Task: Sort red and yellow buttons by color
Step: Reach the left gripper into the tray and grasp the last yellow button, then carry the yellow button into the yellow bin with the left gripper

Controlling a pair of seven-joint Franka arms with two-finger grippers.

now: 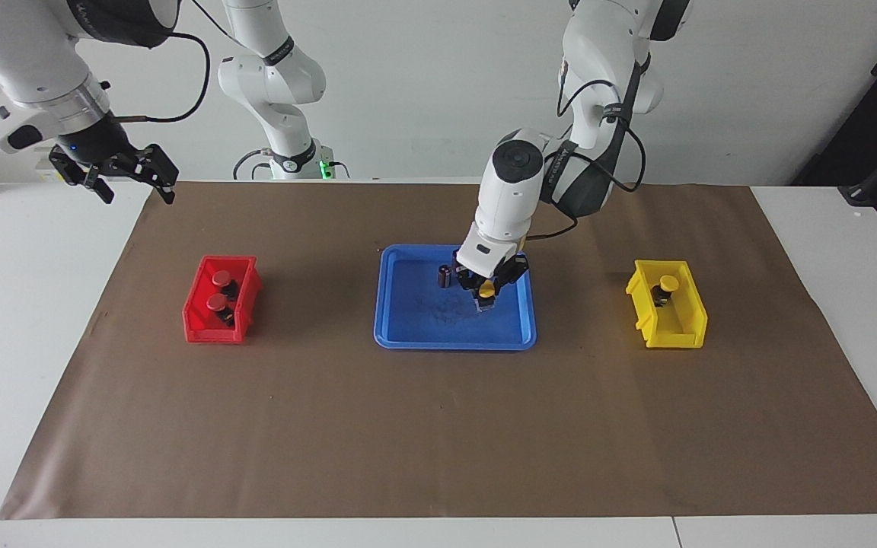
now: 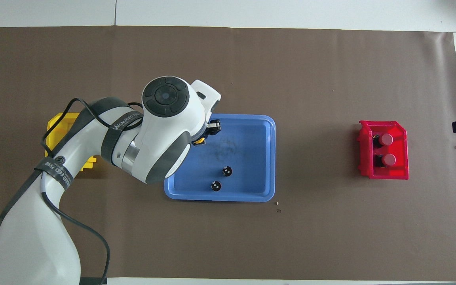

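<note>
My left gripper (image 1: pixel 489 285) is shut on a yellow button (image 1: pixel 486 298), which hangs tilted just above the blue tray (image 1: pixel 416 320). From overhead only a sliver of that yellow button (image 2: pixel 200 140) shows under the left gripper (image 2: pixel 205 135). Another yellow button (image 1: pixel 668 283) sits in the yellow bin (image 1: pixel 686 323). Two red buttons (image 1: pixel 221 277) (image 1: pixel 216 303) lie in the red bin (image 1: pixel 208 332). My right gripper (image 1: pixel 115 173) waits open, high over the table's edge at the right arm's end.
Two dark capless cylinders (image 2: pixel 227 171) (image 2: pixel 215 185) stand in the tray (image 2: pixel 251 138), nearer to the robots than the held button. The left arm covers most of the yellow bin (image 2: pixel 58 120) from overhead. Brown paper covers the table.
</note>
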